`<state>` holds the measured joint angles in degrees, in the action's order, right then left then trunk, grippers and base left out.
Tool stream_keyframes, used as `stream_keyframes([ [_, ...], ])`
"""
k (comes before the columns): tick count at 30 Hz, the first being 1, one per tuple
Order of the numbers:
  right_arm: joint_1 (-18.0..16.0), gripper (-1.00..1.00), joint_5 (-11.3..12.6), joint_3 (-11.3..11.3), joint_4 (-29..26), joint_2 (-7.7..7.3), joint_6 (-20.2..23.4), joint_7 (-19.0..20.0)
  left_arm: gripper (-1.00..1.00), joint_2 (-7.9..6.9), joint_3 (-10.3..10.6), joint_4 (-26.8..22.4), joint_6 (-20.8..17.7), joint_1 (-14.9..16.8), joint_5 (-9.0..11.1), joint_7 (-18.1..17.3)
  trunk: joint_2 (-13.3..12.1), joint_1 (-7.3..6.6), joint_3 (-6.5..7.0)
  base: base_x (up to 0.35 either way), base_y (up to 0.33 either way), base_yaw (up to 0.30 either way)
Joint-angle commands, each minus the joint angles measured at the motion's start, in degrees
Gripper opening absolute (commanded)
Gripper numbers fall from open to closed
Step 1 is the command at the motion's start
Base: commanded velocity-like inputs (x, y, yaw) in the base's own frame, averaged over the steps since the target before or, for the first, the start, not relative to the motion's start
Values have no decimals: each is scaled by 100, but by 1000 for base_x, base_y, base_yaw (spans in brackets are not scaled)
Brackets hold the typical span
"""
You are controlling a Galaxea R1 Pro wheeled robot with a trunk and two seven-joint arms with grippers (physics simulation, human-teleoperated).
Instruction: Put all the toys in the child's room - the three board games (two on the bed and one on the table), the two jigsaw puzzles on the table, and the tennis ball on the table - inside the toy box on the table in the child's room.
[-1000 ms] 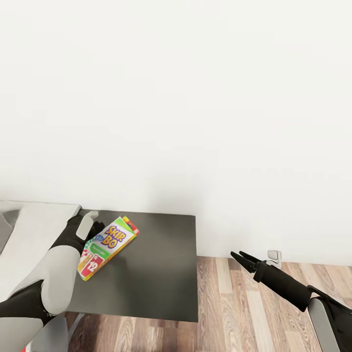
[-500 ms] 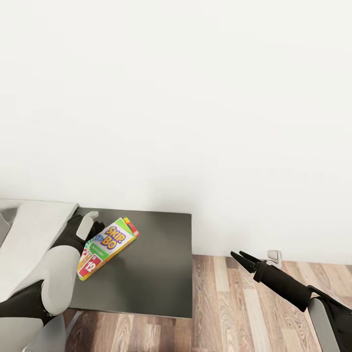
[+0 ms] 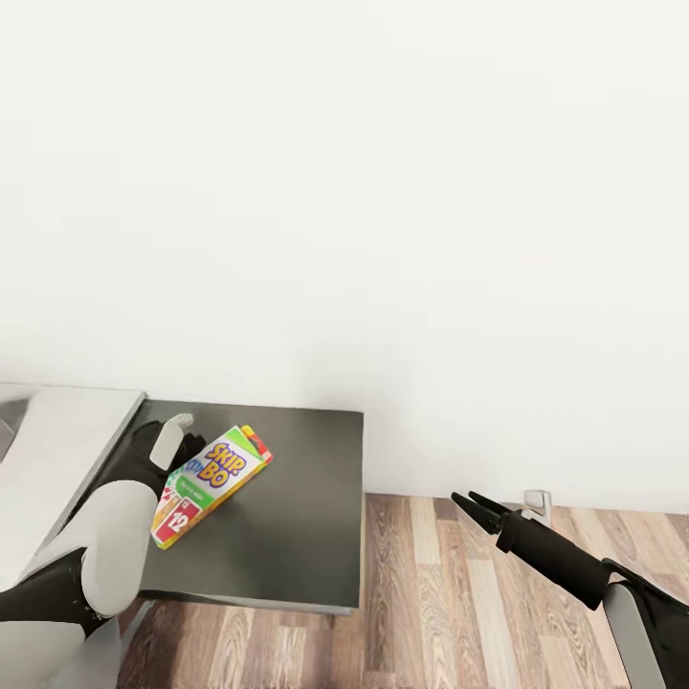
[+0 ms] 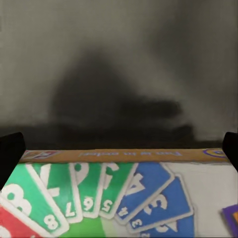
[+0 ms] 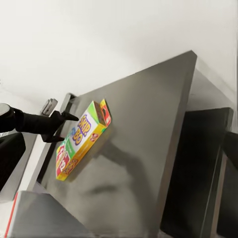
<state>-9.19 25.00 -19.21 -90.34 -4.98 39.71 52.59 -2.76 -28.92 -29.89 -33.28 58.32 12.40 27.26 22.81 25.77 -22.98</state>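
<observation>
The left gripper (image 3: 182,450) is clamped on a board game (image 3: 212,484), a bright box printed "Skip-Bo" with green, blue and red numbered cards. In the head view the box sits at about 8 o'clock, tilted with its far end toward 1 o'clock, held above the dark-grey side unit (image 3: 297,536). In the right wrist view the same board game (image 5: 82,139) hangs clear of the unit's top, throwing a soft shadow on it, with the left gripper (image 5: 67,121) closed on its edge. The left wrist view looks along the box's printed face (image 4: 119,198), with the black fingers (image 4: 10,153) at either edge of it.

The right gripper (image 3: 474,505) is at about 4 o'clock over the wood-plank floor (image 3: 459,603), its two thin fingers wide apart with nothing between them.

Against the earlier frames, both arms and the held box keep the same place in the head view, while the surroundings have slid toward 9 o'clock: the side unit's right edge now lies further left and its front edge higher, so more floor shows below and to the right of it. The pale surface (image 3: 57,450) at the far left has narrowed. The small grey-white part on the right gripper has barely shifted. The white wall (image 3: 383,211) takes up the upper part as before.
</observation>
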Motion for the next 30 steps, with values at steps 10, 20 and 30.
stream_keyframes([
  [10, -4, 100, 23, -4, 1, -2, 37, 6, 100, 4, -1, -8, -30, 4, 63, 46, 10, 1, -9, -136, -95, 0],
  [20, -4, 100, 24, -4, 4, -10, 37, 9, 100, 4, 0, -8, -48, 4, 64, 45, 10, 1, -9, -115, -106, 0],
  [30, -4, 100, 25, -4, 2, -11, 37, 14, 100, 4, 0, -8, -48, 4, 69, 40, 10, 1, -9, -90, -107, 0],
])
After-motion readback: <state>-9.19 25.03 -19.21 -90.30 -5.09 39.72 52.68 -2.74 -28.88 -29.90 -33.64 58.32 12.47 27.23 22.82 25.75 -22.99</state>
